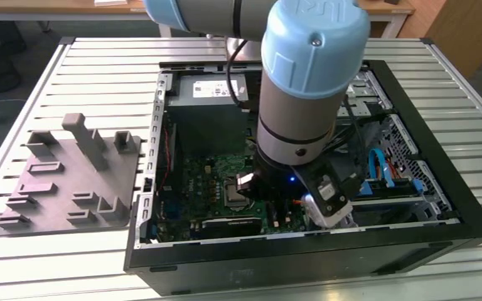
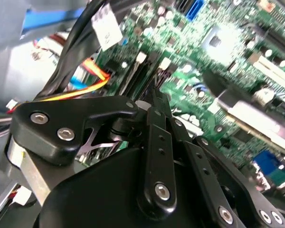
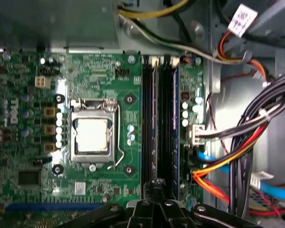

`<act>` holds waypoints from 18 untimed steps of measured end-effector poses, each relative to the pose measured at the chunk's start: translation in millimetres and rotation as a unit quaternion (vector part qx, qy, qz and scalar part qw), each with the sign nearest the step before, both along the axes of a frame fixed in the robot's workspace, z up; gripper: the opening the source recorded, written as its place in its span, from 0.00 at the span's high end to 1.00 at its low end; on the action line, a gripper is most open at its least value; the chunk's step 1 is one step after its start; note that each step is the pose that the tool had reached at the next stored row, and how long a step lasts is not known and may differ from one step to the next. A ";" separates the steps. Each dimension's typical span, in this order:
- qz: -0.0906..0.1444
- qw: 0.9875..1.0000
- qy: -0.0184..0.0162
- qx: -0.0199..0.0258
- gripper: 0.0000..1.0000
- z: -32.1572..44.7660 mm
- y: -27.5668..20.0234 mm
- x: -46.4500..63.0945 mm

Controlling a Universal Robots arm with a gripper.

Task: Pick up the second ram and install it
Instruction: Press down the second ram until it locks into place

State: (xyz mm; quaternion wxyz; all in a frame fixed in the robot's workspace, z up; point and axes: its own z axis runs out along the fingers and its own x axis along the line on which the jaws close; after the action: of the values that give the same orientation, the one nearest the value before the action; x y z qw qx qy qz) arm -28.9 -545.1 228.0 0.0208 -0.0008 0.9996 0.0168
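While the arm reaches down into the open computer case (image 1: pixel 442 207), which lies on a slatted table (image 1: pixel 73 56), the gripper (image 3: pixel 154 186) hangs low over the green motherboard (image 3: pixel 104 66). In the exterior view a grey tray (image 1: pixel 57 188) of raised blocks sits at 9 o'clock from the case, well apart from the arm.

2 long dark bars run side by side in the memory slots just beside the silver processor socket (image 3: pixel 91 135). The gripper's tip sits over one end of them. The bar nearer the socket looks to be the second ram (image 3: pixel 148 118), standing edge-on in or on its slot. Whether it is fully seated cannot be told.

Risks, as a judgement:
- If the stick is slightly off the slot line, downward pressure could tilt it, jam 1 end, or stress the board
- If only 1 end is pressed, the far end may ride high and its latch may stay unlocked
- A bundle of black, red, orange and yellow cables (image 3: pixel 256 137) hangs just beside the slots on the side away from the socket, and the wrist could snag it

Jaws: in both wrist views the black fingers (image 2: pixel 157 118) are drawn together, with no clear gap between them. Their tip is at or touching the end of the dark bars, but whether a stick is pinched between them cannot be told
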 end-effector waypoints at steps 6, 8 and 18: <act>0.000 1.000 0.001 -0.004 0.90 -3.3 -5.1 0.2; 0.000 1.000 0.001 -0.004 0.90 -4.7 -5.3 0.7; 0.000 1.000 0.002 -0.007 0.90 -10.4 -5.3 2.2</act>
State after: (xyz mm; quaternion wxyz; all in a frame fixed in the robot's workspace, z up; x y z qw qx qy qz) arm -26.7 -550.4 217.6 0.0192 -0.0009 0.9998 0.0102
